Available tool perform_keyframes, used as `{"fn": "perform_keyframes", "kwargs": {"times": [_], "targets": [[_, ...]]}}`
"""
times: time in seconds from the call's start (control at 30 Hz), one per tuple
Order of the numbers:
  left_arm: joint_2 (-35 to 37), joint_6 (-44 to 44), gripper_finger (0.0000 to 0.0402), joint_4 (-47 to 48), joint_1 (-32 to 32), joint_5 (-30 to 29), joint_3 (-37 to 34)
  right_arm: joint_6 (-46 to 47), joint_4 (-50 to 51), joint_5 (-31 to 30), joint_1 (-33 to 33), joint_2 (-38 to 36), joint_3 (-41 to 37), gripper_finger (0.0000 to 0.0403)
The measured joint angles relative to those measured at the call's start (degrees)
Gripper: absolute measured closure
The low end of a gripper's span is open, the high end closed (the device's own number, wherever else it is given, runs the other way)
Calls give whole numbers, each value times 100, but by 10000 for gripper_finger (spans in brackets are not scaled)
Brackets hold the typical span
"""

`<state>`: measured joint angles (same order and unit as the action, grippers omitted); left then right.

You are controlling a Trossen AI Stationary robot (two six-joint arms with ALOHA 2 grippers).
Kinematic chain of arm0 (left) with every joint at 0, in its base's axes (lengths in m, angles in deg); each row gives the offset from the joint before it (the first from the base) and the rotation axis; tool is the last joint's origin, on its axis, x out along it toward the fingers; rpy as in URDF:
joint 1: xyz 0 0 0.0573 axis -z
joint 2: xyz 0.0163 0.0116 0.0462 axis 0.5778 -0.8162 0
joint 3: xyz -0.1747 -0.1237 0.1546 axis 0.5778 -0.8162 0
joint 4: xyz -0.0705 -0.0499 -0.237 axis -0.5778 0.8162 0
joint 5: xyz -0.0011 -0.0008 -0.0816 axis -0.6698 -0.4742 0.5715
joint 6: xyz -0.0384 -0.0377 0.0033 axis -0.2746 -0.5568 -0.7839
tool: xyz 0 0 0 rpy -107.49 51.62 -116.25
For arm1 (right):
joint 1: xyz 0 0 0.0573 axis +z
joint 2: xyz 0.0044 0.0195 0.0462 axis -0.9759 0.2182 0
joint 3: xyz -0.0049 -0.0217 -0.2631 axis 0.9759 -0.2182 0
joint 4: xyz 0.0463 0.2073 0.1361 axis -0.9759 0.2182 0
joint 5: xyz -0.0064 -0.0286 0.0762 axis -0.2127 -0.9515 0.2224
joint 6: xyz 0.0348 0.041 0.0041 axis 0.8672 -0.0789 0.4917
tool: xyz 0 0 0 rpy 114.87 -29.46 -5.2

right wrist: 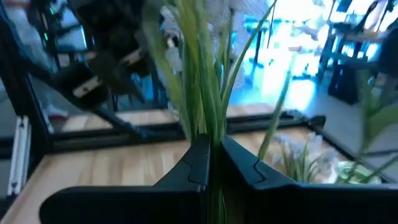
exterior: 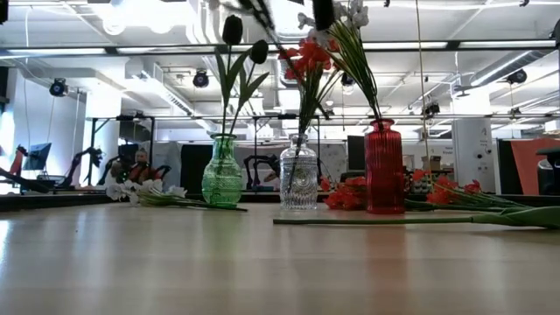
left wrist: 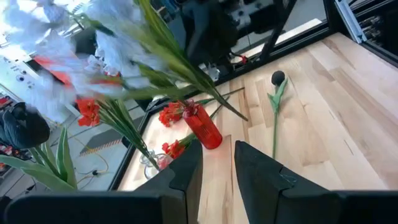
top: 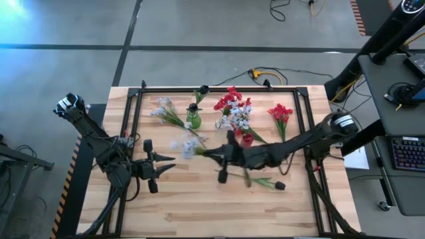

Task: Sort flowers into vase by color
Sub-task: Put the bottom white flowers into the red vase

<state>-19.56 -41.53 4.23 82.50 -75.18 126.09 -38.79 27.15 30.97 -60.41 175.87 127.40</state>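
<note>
My right gripper (top: 204,153) reaches in from the table's right, shut on a pale blue-white flower spray (top: 186,143) held over the table's middle. Its blossoms (left wrist: 93,37) show blurred in front of my left gripper (left wrist: 217,160), which stands open with nothing between its fingers, left of the middle (top: 169,162). A green vase (exterior: 221,172) holds dark buds, a clear vase (exterior: 298,178) holds red flowers, and a red vase (exterior: 383,168) holds pale ones. A dark-bud flower (top: 267,183) lies flat on the table near the right arm. My right gripper pinches the spray's bunched green stems (right wrist: 205,121) between its two fingers. The fingers come in about level from the table's right. The spray is lifted clear of the table, and its leaves and pale blossoms stand out past the fingertips toward the left arm.
Loose pale flowers (top: 163,110) lie at the far left of the table. Red flowers (top: 280,114) lie at the far right. A black frame rail (top: 219,89) runs along the far edge. Bare wood stretches along the near side (top: 212,212).
</note>
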Motion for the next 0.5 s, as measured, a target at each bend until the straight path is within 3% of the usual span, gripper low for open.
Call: {"fn": "perform_keyframes", "kwargs": {"times": [0.33,0.5], "targets": [[-2,4,324,0,0,0,0,-736,-2838,-213,0,-866,-1801,390],[-2,4,324,-8,0,2,0,-1135,-3717,-167,28,-1064,-2163,390]]}}
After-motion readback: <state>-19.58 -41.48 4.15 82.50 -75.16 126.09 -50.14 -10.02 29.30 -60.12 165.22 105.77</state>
